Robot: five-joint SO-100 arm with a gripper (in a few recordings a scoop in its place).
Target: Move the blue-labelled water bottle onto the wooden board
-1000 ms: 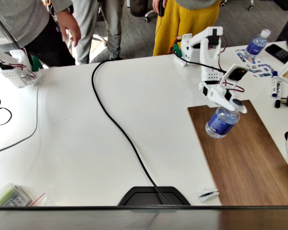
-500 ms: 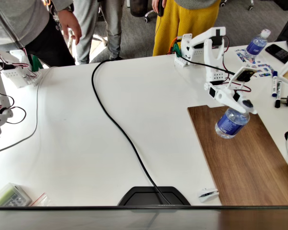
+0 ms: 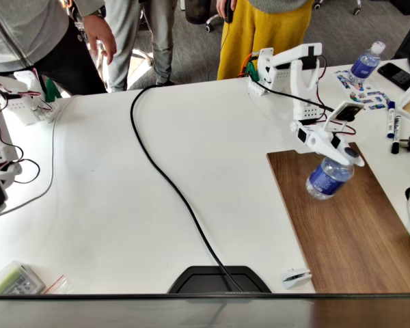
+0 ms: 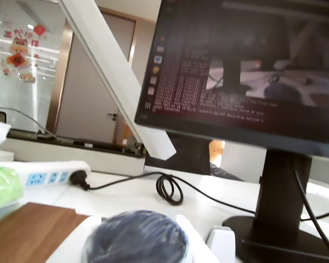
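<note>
The blue-labelled water bottle (image 3: 328,178) hangs tilted in the white arm's pincer (image 3: 346,158), held by its top above the wooden board (image 3: 348,225).

In the fixed view, nearest the camera, a dark oval base (image 3: 219,279) sits at the front edge of the white counter (image 3: 157,205), with a small white clip (image 3: 296,277) beside it and a clear bag (image 3: 14,278) at the left corner. The dark brown board lies along the counter's right side; the bottle is over its far end, cap end up toward the clenched pincer, and contact with the wood cannot be judged. A black cable (image 3: 165,178) snakes across the counter. Farther back stand a second bottle with a white cap (image 3: 365,63), markers (image 3: 391,119) and several people (image 3: 266,31). In the wrist view the bottle's dark rounded top (image 4: 137,238) sits low in frame, with a power strip (image 4: 49,172) and a monitor stand (image 4: 277,219) beyond.
</note>
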